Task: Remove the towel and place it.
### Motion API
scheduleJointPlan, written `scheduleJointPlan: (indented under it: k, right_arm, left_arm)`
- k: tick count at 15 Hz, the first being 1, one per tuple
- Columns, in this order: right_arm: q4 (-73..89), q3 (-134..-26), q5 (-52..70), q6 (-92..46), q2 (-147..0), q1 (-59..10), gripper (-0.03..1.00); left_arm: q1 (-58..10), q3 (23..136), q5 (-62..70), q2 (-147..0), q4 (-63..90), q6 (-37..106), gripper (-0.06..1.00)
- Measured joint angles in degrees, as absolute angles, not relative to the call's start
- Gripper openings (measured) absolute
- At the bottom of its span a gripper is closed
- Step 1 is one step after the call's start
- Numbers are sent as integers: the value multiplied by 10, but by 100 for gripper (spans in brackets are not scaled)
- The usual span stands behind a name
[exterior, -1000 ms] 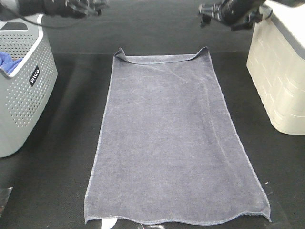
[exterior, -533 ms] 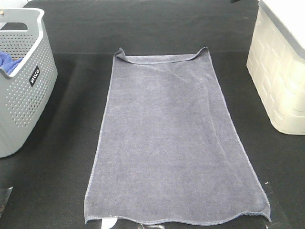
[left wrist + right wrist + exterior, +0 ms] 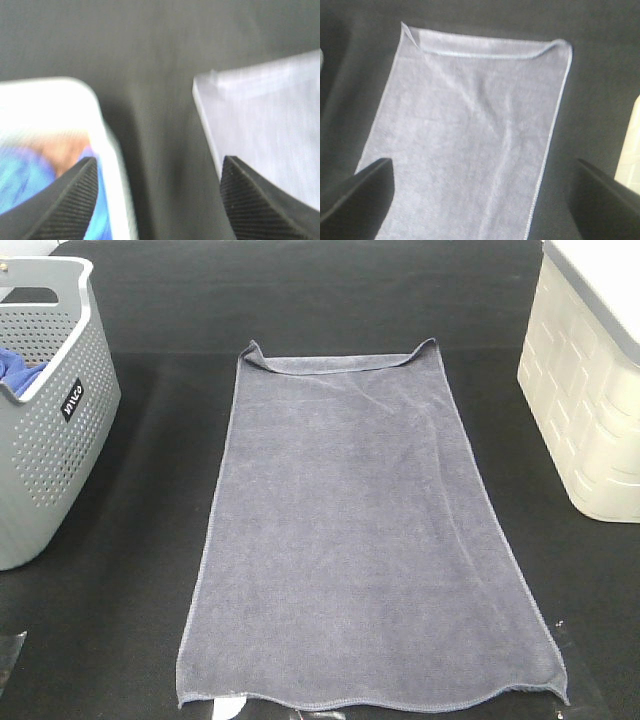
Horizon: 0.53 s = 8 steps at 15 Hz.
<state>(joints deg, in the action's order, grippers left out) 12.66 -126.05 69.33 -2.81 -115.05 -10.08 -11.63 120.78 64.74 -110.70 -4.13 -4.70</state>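
The greyish-purple towel [image 3: 365,540] lies spread flat on the black table, long side running from far to near, with its far hem folded over a little. Neither gripper shows in the exterior high view. In the left wrist view my left gripper [image 3: 158,160] is open and empty, hovering above the table between the grey basket's rim [image 3: 60,95] and a corner of the towel [image 3: 265,115]. In the right wrist view my right gripper [image 3: 482,167] is open and empty, high above the towel's [image 3: 475,135] far end.
A grey perforated basket [image 3: 50,440] with a bright blue cloth [image 3: 15,365] inside stands at the left. A cream bin [image 3: 590,390] stands at the right. A white label sticks out under the towel's near hem.
Both arms, seen at the top edge one second ago, have pulled back out of the exterior view. The towel has not moved.
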Motion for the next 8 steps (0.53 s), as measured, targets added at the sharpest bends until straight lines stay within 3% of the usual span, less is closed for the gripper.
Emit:
scheduleJointPlan:
  k: [4, 8]
  right_arm:
    - [128, -1200, 693, -28, -1057, -101, 87]
    - [128, -1019, 693, -28, -908, -101, 87]
  left_arm:
    - [-116, 1168, 692, -1045, -61, -37, 67]
    - [-116, 997, 693, -892, -61, -37, 67]
